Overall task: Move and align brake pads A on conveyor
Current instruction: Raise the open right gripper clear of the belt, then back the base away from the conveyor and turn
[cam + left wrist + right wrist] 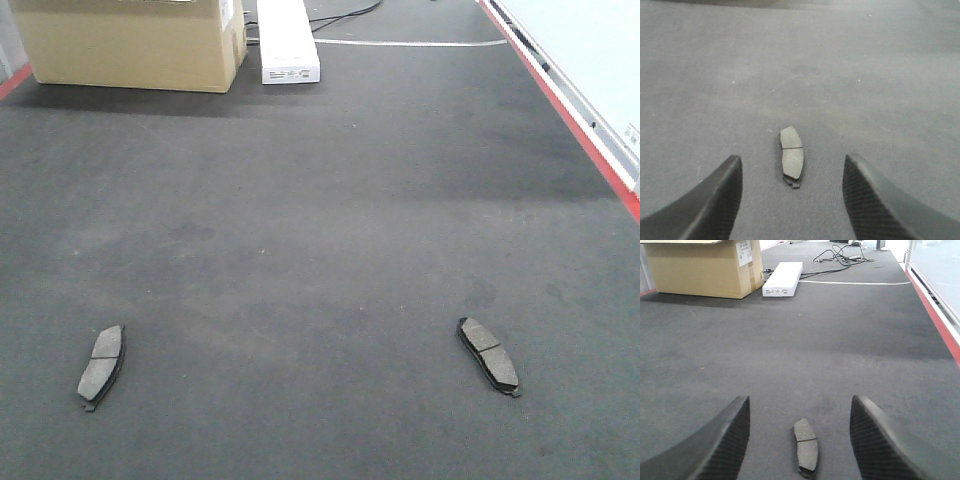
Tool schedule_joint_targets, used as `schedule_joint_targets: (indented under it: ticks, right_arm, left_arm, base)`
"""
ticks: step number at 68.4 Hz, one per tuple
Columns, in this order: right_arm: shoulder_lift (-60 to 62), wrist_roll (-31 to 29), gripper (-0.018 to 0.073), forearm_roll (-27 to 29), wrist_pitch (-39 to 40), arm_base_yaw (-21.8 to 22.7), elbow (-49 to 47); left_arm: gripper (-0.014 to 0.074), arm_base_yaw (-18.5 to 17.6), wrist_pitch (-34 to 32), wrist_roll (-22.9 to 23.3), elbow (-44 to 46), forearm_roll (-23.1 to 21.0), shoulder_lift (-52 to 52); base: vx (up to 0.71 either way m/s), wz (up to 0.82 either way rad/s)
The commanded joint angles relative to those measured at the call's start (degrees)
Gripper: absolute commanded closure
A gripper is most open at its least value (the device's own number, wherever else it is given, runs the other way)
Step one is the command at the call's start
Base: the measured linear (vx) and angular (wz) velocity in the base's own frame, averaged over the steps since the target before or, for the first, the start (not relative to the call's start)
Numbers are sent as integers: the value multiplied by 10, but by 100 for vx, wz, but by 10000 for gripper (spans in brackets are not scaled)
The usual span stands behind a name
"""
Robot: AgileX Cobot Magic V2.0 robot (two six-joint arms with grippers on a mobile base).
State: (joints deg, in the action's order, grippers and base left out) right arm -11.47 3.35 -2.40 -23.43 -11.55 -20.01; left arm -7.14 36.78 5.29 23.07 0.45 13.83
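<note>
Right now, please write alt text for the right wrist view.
A dark grey brake pad lies flat on the charcoal conveyor, framed by the open fingers of the right hand. Far behind stand a cardboard box and a white box; a red stripe edges the right side.

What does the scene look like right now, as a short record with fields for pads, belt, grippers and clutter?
pads in view: two, left pad and right pad, far apart, lying flat
surface: conveyor
left gripper: open, empty, pad ahead
right gripper: open, empty, pad ahead
far end: cardboard box, white box
</note>
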Motion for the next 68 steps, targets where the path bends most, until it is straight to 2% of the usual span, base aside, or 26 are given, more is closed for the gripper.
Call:
schedule_joint_targets:
  ticks: [1, 29, 68]
  right_arm:
    - [-6, -5, 127, -5, 42, 1, -14]
    - [-6, -5, 127, -5, 42, 1, -14]
    - [-6, -5, 127, -5, 42, 1, -14]
  left_arm:
    - [163, -3, -44, 1, 14, -4, 6]
    - [163, -3, -44, 1, 14, -4, 6]
    - [163, -3, -44, 1, 14, -4, 6]
  base:
    - [-6, 6]
    - [-19, -7]
    - [-42, -5]
